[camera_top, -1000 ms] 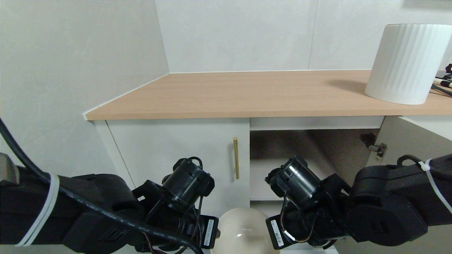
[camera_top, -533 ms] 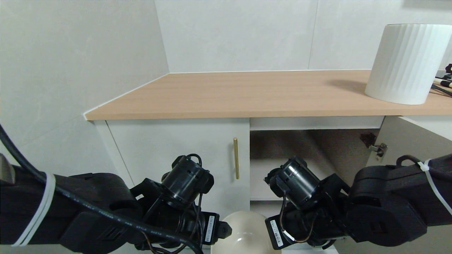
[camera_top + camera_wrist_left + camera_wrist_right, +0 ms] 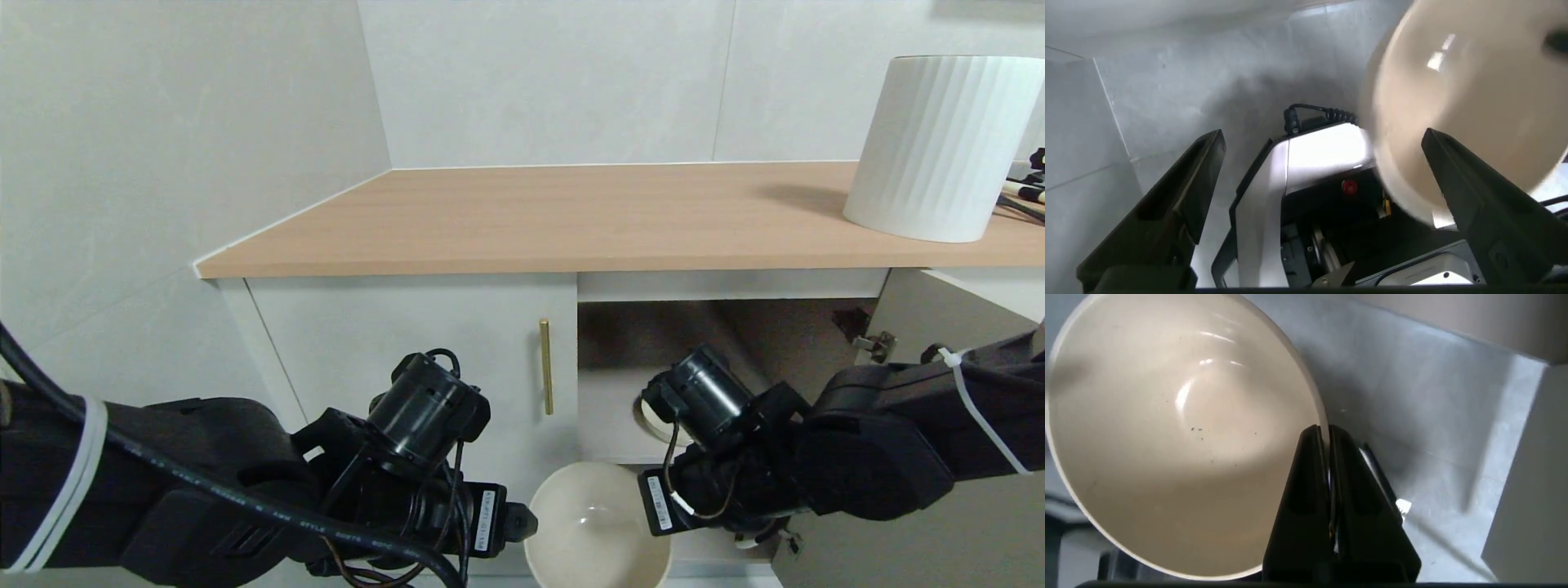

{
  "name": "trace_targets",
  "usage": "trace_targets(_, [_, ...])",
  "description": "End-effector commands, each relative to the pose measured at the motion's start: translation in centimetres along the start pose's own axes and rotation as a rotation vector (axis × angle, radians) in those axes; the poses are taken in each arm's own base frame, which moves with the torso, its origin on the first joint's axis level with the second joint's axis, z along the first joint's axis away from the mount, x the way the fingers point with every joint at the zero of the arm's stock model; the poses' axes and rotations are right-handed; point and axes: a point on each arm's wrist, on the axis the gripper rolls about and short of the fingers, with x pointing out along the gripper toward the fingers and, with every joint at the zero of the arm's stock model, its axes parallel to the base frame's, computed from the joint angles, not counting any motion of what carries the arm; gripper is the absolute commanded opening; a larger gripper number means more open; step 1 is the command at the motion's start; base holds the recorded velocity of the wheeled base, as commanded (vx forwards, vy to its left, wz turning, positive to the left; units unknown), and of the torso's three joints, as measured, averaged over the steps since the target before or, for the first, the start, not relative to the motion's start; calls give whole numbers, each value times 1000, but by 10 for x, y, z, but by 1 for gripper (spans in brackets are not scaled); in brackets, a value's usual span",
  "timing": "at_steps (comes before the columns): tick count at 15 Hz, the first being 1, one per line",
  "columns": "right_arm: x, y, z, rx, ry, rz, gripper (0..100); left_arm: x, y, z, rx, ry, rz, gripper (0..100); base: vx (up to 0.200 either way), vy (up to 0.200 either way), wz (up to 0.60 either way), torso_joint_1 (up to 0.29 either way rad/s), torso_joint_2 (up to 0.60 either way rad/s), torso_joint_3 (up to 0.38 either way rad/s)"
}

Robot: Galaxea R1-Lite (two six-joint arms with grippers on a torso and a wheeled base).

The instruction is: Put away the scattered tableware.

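The round cream ceramic bowl [image 3: 596, 523] hangs mouth-up, low before the white cabinet [image 3: 408, 343] and beneath the wooden bench [image 3: 571, 216], between both arms. The right tool [image 3: 1328, 445] pinches its rim (one finger inside, one outside). The left tool [image 3: 1319, 143] stands spread wide just beside it.

Bright, even light; glare spot in bowl [image 3: 596, 523]; cabinet [image 3: 694, 327] int. dim.

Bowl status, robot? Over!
Right gripper shut on bowl rim. Left gripper open beside it. Cabinet open on right, left door shut.
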Motion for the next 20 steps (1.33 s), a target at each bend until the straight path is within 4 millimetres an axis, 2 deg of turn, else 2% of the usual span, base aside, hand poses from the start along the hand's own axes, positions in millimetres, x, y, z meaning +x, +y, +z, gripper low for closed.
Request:
trace_targets(1, [2, -25, 10, 91, -8, -44, 0, -2, 0, 1, -2, -6, -3, 100, 0, 0, 0, 0, 0, 0])
trace_targets(4, [13, -63, 28, 247, -72, -87, 0, -2, 0, 1, -2, -9, -2, 100, 0, 0, 0, 0, 0, 0])
trace_targets(5, [15, -68, 29, 269, -77, -95, 0, -2, 0, 1, -2, -9, -2, 100, 0, 0, 0, 0, 0, 0])
trace_targets(7, [33, -88, 41, 362, -163, -128, 0, -2, 0, 1, -2, -9, -2, 100, 0, 0, 0, 0, 0, 0])
trace_targets(10, [54, -104, 52, 454, -248, -181, 0, -2, 0, 1, -3, -8, -3, 100, 0, 0, 0, 0, 0, 0])
trace_targets(15, [78, -127, 79, 526, -335, -215, 0, -1, 1, 1, -4, -5, 2, 100, 0, 0, 0, 0, 0, 0])
trace_targets(17, [92, -135, 84, 539, -335, -236, 0, -2, 1, 1, -4, -8, 0, 100, 0, 0, 0, 0, 0, 0])
trace_targets(20, [103, -146, 88, 557, -341, -269, 0, 0, 1, 0, -4, -1, 4, 100, 0, 0, 0, 0, 0, 0])
